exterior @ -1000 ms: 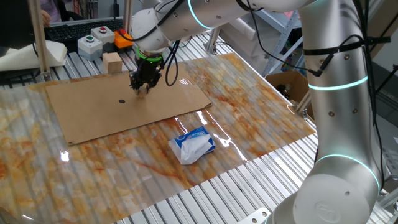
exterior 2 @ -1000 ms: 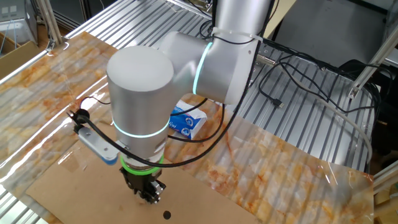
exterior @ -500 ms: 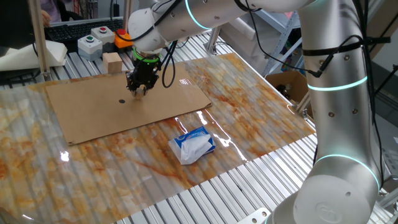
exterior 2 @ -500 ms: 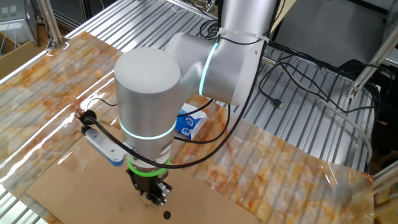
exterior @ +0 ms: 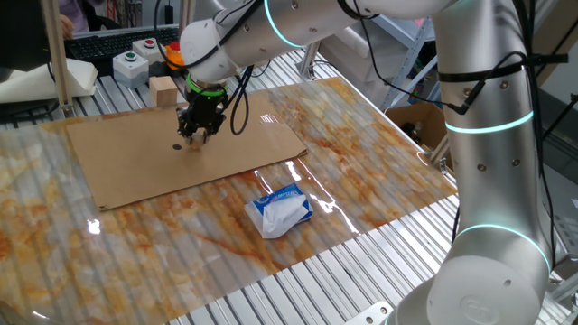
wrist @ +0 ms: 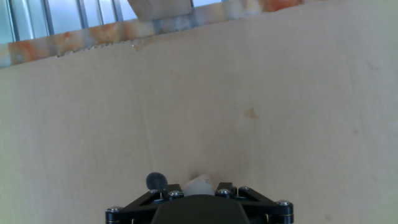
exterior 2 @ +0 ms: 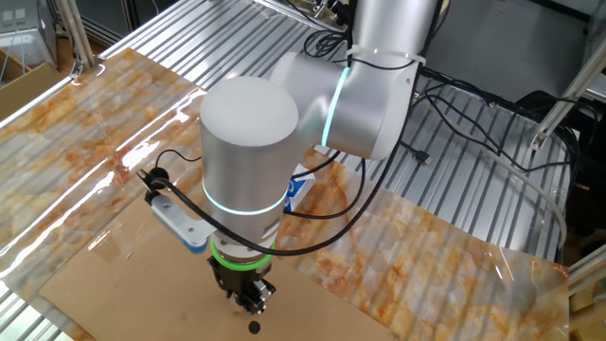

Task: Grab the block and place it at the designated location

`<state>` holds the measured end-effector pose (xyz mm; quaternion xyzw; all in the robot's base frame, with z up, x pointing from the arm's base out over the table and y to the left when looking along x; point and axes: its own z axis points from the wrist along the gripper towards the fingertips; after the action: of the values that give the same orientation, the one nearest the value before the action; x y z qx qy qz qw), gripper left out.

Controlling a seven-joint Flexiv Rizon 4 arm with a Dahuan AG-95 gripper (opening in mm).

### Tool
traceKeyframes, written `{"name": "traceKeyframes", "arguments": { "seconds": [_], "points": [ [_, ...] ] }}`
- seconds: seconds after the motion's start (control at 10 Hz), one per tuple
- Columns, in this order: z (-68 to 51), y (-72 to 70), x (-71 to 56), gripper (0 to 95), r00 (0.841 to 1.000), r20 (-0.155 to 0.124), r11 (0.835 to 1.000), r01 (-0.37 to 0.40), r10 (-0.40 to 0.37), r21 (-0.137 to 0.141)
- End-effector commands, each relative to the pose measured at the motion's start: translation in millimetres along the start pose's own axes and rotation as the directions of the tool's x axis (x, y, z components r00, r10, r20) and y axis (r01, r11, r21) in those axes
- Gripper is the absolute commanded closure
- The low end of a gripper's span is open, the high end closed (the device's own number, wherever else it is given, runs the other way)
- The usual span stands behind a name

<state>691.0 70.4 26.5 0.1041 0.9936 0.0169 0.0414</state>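
Note:
My gripper (exterior: 195, 134) hangs just above the brown cardboard sheet (exterior: 135, 167) and is shut on the block (wrist: 198, 183), a small pale cube that peeks out between the fingers in the hand view. The designated location, a small black dot (exterior: 178, 145), lies on the cardboard just left of the gripper. In the hand view the dot (wrist: 156, 181) sits right beside the block, on its left. In the other fixed view the gripper (exterior 2: 251, 301) is just above the dot (exterior 2: 253, 328). The arm hides the block in that view.
A larger tan wooden block (exterior: 163, 90) stands at the cardboard's far edge and also shows in the hand view (wrist: 163, 7). Button boxes (exterior: 131, 63) stand behind it. A blue-white tissue packet (exterior: 282, 209) lies on the marbled mat. A cardboard box (exterior: 420, 122) sits far right.
The gripper has moved left across the cardboard with the block in it, closing most of the gap to the black dot.

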Motion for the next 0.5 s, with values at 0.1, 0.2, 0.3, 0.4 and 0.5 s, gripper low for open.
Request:
{"name": "traceKeyframes", "arguments": {
  "seconds": [0.1, 0.2, 0.3, 0.4, 0.5],
  "points": [
    [0.7, 1.1, 0.1, 95.0, 1.0, -0.002, 1.0, 0.005, -0.005, -0.002],
    [1.2, 2.8, 1.4, 95.0, 1.0, -0.003, 1.0, 0.003, -0.003, -0.003],
    [2.9, 6.3, 3.8, 95.0, 1.0, -0.002, 1.0, -0.008, 0.008, -0.003],
    [3.2, 10.9, 6.1, 95.0, 1.0, -0.001, 1.0, -0.022, 0.022, -0.003],
    [2.5, 15.2, 7.7, 95.0, 1.0, -0.001, 1.0, -0.031, 0.031, -0.003]
  ]
}}
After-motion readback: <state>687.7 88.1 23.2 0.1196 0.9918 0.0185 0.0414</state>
